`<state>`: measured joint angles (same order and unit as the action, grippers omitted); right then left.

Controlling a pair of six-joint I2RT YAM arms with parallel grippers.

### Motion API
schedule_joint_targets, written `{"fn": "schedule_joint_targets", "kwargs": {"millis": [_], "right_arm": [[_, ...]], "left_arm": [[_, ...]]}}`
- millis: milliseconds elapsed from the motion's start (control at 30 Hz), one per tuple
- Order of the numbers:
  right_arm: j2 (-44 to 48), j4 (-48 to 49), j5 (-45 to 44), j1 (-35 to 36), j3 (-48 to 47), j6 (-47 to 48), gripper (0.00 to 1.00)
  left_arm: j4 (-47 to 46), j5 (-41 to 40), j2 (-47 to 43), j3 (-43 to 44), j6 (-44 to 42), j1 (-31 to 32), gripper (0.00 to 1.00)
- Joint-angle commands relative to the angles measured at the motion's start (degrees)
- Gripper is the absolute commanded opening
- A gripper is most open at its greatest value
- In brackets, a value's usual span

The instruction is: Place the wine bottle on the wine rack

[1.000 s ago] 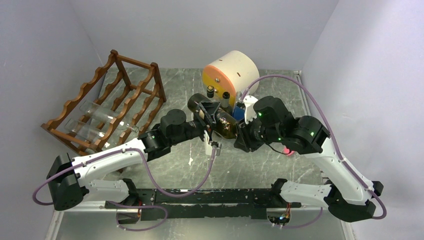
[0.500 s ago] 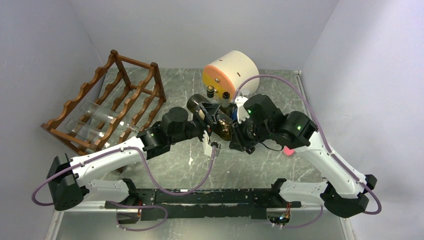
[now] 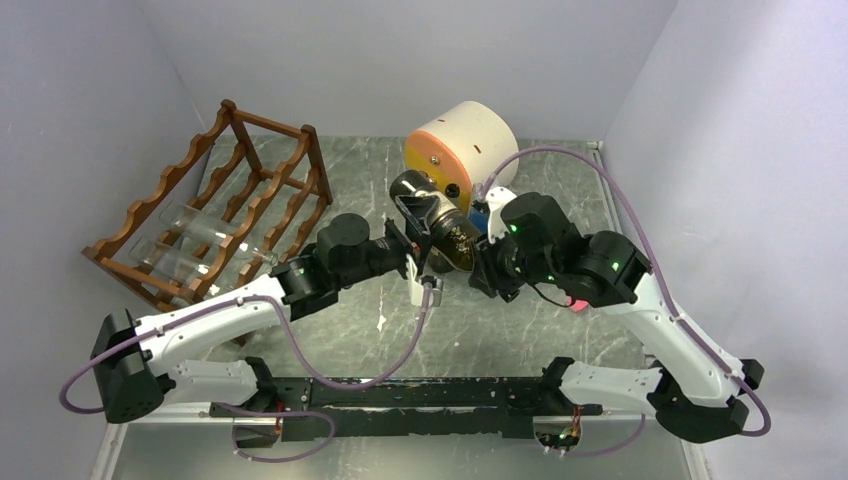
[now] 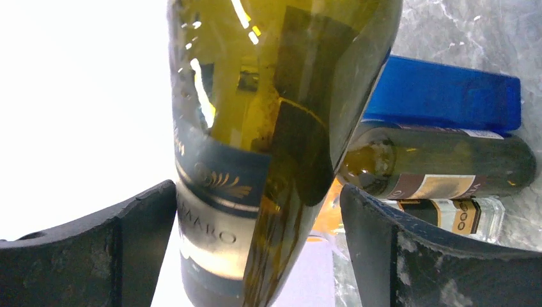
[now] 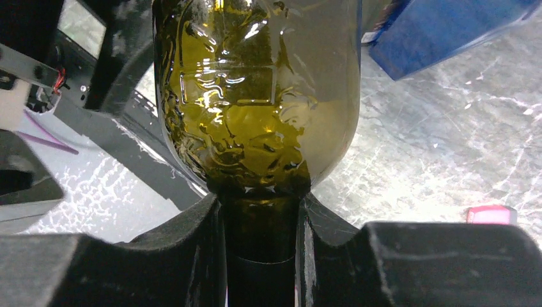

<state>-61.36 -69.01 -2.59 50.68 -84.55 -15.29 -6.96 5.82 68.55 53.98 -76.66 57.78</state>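
The wine bottle (image 3: 445,235) has shifted since half a second ago: its base now tips back toward the cream drum (image 3: 462,145), and the left claw (image 3: 410,255) has slipped lower, under the glass. From the top view, the bottle hangs tilted in the air between the two arms, above the surface (image 3: 480,330) and well apart from the rack (image 3: 215,215) at the far left. Clear bottles (image 3: 190,235) lie in the rack's rails. The right claw (image 3: 482,272) sits at the neck end, with a blue box (image 3: 480,222) just behind and a pink thing (image 3: 577,303) near the right arm.

Over to the left wrist: the bottle (image 4: 255,128) runs slanted between the fingers of the left claw (image 4: 257,192), which is spread wide and released, with a gap showing on one side. Beyond it lie the blue box (image 4: 447,96), a dark bottle (image 4: 441,160) and a clear bottle (image 4: 460,214).

Now the right wrist: the right claw (image 5: 259,217) is clenched on the neck, both fingers (image 5: 192,256) pressed tight against it, with the green shoulder of the bottle (image 5: 255,109) bulging right above. The blue box (image 5: 441,32) is at the upper right and the pink thing (image 5: 489,213) at the right edge.
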Motion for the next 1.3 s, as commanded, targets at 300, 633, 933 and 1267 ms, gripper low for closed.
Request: {"fn": "schedule_joint_targets", "kwargs": {"millis": [300, 633, 933, 1267], "right_arm": [[6.14, 18.33, 2.81, -0.14, 8.34, 0.81, 0.00], [1.53, 32.01, 11.80, 0.19, 16.54, 2.52, 0.00], [-9.34, 43.12, 5.66, 6.89, 17.11, 2.41, 0.00], [-21.91, 48.45, 1.38, 9.92, 11.10, 3.51, 0.00]], "left_arm": [[7.80, -0.31, -13.54, 3.16, 20.40, 0.42, 0.99], [18.93, -26.41, -18.99, 18.15, 60.06, 0.40, 0.98], [27.70, -34.90, -18.05, 22.34, 74.01, 0.40, 0.99], [39.32, -38.63, -24.89, 23.20, 80.55, 0.40, 0.99]]}}
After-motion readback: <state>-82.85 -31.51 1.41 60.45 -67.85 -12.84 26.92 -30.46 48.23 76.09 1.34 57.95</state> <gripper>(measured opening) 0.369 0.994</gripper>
